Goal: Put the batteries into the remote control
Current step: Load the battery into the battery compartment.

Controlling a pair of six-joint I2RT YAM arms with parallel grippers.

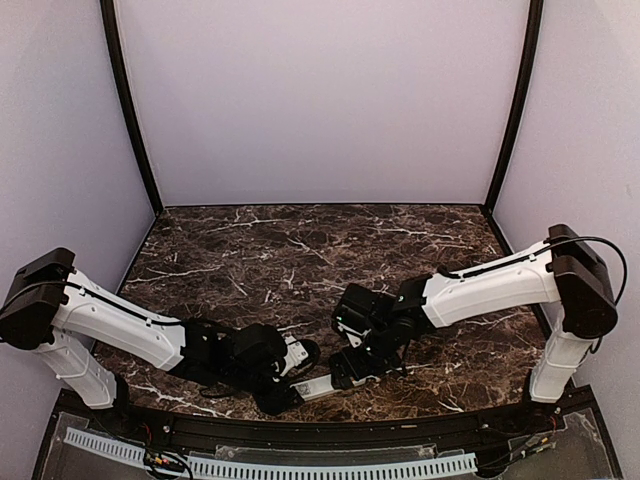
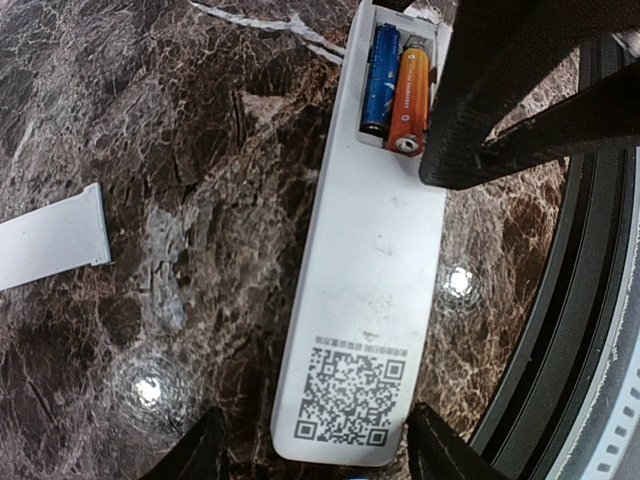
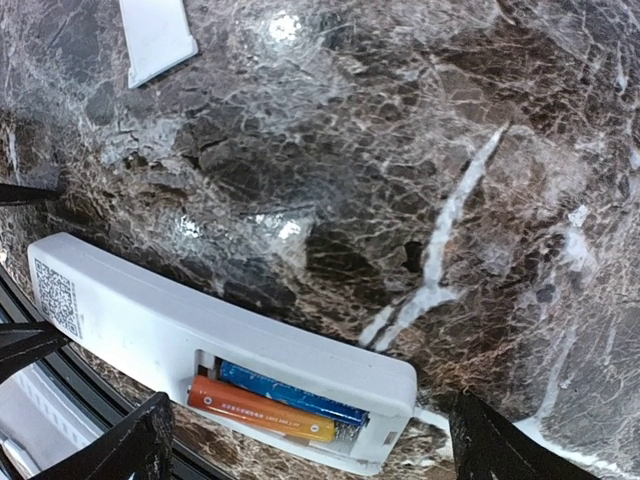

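Remote control [image 2: 370,260] face down near the front edge of the table, both cells in the open compartment, the orange-red one not fully seated.

The blue battery [image 2: 380,75] and the orange-red battery [image 2: 408,100] lie side by side, touching, in the recess at one end of the remote control. The opposite end carries a QR label [image 2: 352,390]. The left gripper [image 2: 315,450] straddles the QR end with its jaws partly apart. Bare marble shows between one finger and the casing (contact on the other side cannot be confirmed), and nothing is gripped. The right gripper [image 3: 310,435] stands over the battery end with its jaws spread wide on either side of the casing, holding nothing. One of its fingers sits just beside the orange-red battery. A flat white cover panel [image 2: 50,240] lies apart from the remote control on the marble table [image 2: 180,150].
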